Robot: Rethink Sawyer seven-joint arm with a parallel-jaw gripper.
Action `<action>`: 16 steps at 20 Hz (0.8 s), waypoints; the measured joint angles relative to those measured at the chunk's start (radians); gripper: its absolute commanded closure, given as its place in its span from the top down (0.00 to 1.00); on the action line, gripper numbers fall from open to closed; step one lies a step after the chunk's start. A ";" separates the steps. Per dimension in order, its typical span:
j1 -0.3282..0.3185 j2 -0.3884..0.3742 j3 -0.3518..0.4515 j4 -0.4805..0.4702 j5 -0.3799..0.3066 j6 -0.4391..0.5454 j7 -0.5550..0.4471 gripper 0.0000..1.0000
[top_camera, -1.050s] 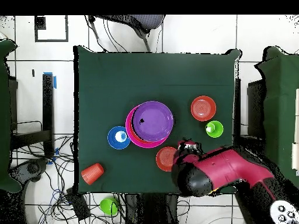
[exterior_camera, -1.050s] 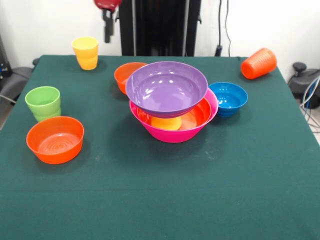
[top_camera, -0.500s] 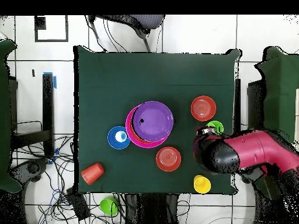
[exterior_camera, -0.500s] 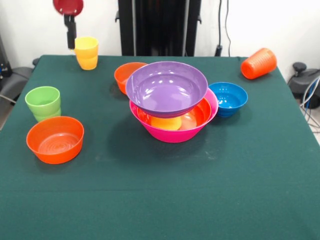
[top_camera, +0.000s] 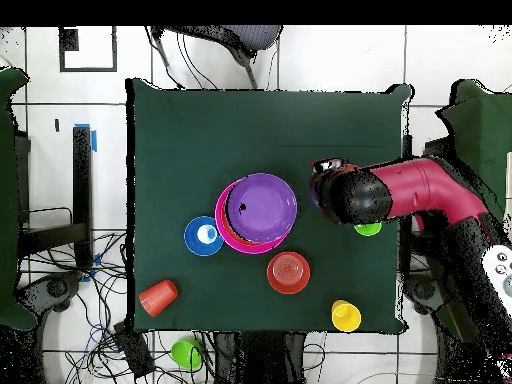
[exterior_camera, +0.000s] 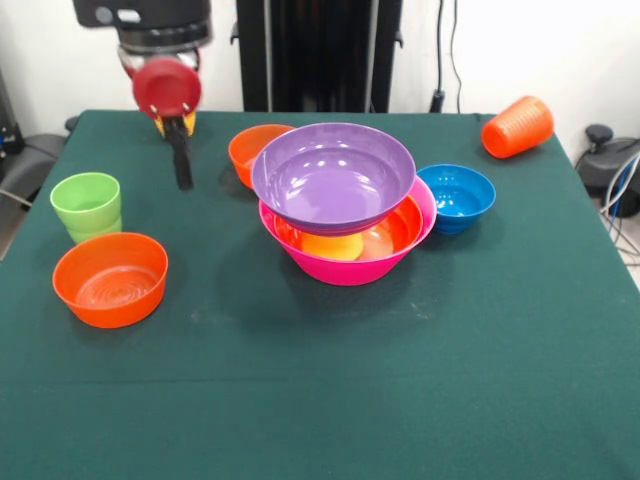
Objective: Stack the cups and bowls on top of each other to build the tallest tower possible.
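The tower stands mid-table: a purple bowl [exterior_camera: 333, 175] [top_camera: 262, 207] tilted on a large orange bowl [exterior_camera: 398, 226] inside the pink bowl [exterior_camera: 350, 262] [top_camera: 221, 226], with a yellow-orange piece [exterior_camera: 332, 246] showing under the purple one. My gripper [exterior_camera: 183, 172] [top_camera: 328, 178] hangs in front of a yellow cup [exterior_camera: 159, 125] [top_camera: 346, 316], holding nothing. Loose pieces: green cup [exterior_camera: 87, 205] [top_camera: 368, 229], small orange bowl [exterior_camera: 110, 278], another small orange bowl [exterior_camera: 248, 150] [top_camera: 288, 272], blue bowl [exterior_camera: 457, 195] [top_camera: 204, 236], and an orange cup [exterior_camera: 517, 127] [top_camera: 158, 297] on its side.
In the overhead view the red arm [top_camera: 410, 195] covers the small orange bowl beside the green cup. A green object [top_camera: 186, 352] lies off the table among cables. The dark green cloth [exterior_camera: 400, 380] runs bare along the front.
The gripper has moved nearly level away from the yellow cup toward the table's front. No cup or bowl has moved.
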 measured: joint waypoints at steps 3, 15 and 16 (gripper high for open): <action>0.019 0.037 0.000 -0.034 0.015 0.000 0.000 1.00; -0.014 0.114 -0.001 -0.064 0.030 0.000 -0.005 1.00; -0.018 0.116 -0.002 -0.064 0.029 0.000 -0.006 1.00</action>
